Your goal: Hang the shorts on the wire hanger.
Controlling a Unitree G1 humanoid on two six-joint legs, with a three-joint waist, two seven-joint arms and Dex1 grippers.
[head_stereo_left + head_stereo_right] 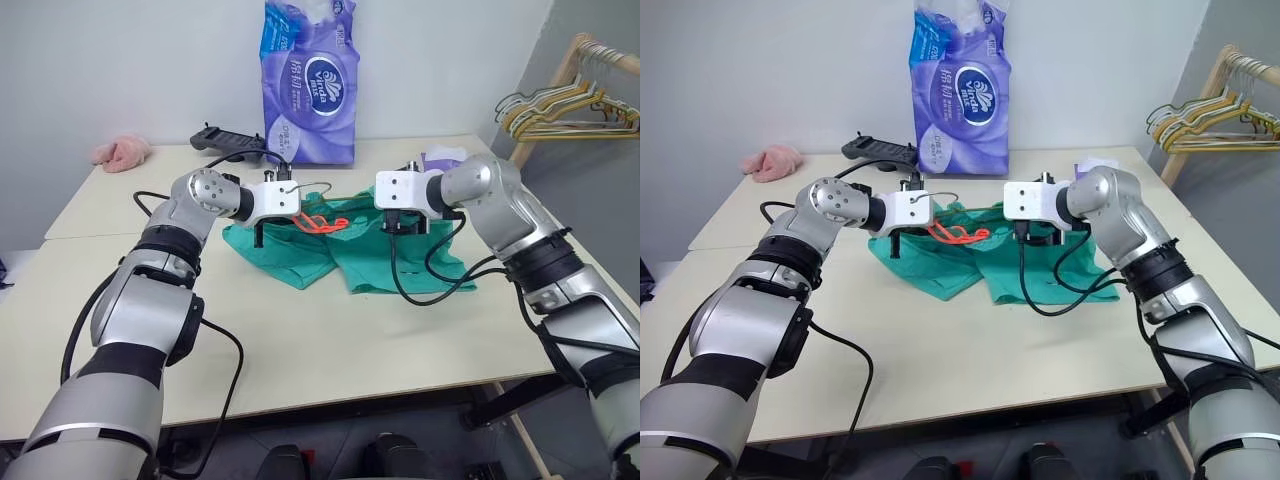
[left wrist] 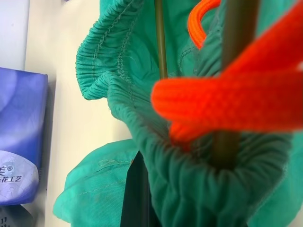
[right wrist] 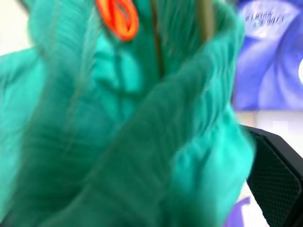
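Table [image 1: 300,340]: pale cream top against a white wall. Shorts [image 1: 390,262]: teal, lying crumpled at table centre, orange drawstring [image 1: 322,222] on top. Wire hanger [image 2: 160,42]: thin shaft running through the waistband. Left gripper [image 1: 272,228]: fingers pressed together at the shorts' left edge; what they pinch is unclear. Right gripper [image 1: 405,226]: fingers spread, over the waistband. Behind: purple tissue pack [image 1: 309,80], black device [image 1: 228,139], pink cloth [image 1: 122,152]. Far right: wooden rack [image 1: 560,70] bearing hangers [image 1: 570,112].
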